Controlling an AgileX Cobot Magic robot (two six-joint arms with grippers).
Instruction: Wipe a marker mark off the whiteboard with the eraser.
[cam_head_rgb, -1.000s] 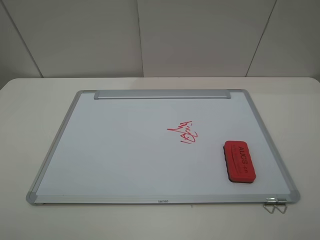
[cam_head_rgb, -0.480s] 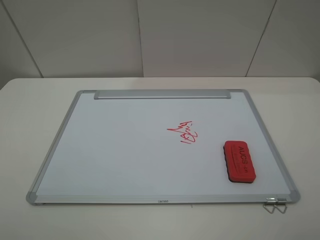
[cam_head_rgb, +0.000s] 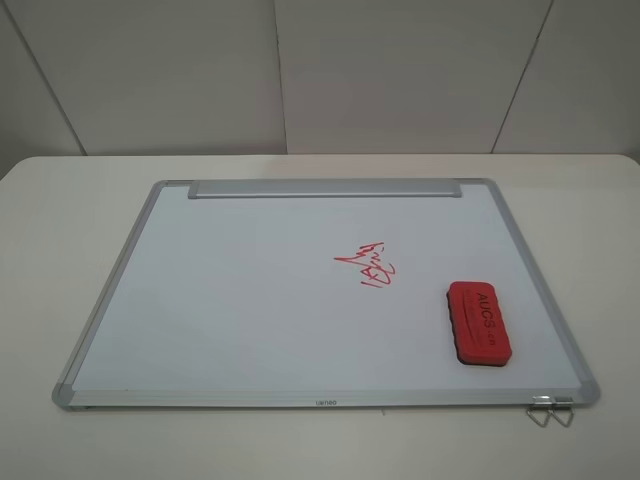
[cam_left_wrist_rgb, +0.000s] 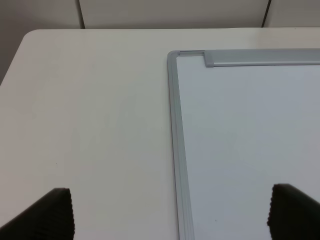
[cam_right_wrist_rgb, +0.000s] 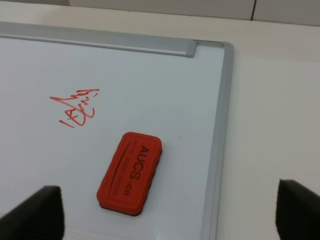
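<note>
The whiteboard (cam_head_rgb: 250, 290) lies flat on the table, also seen in the left wrist view (cam_left_wrist_rgb: 250, 140) and the right wrist view (cam_right_wrist_rgb: 150, 75). Right of its centre is the marker mark (cam_head_rgb: 362, 254) (cam_right_wrist_rgb: 75, 94), a thin red line with a short cross stroke. It touches a denser red scribble (cam_head_rgb: 378, 270) (cam_right_wrist_rgb: 75, 117). The red eraser (cam_head_rgb: 479, 320) (cam_right_wrist_rgb: 130, 172) rests on the board near the front right, lettering up. My left gripper (cam_left_wrist_rgb: 170, 215) is open over the board's left frame. My right gripper (cam_right_wrist_rgb: 170, 210) is open, high above the table. Neither arm shows in the high view.
A silver tray strip (cam_head_rgb: 325, 189) runs along the board's far edge. A small metal clip (cam_head_rgb: 550, 410) sticks out at the front right corner. The white table (cam_head_rgb: 60, 230) surrounds the board, with pale wall panels behind.
</note>
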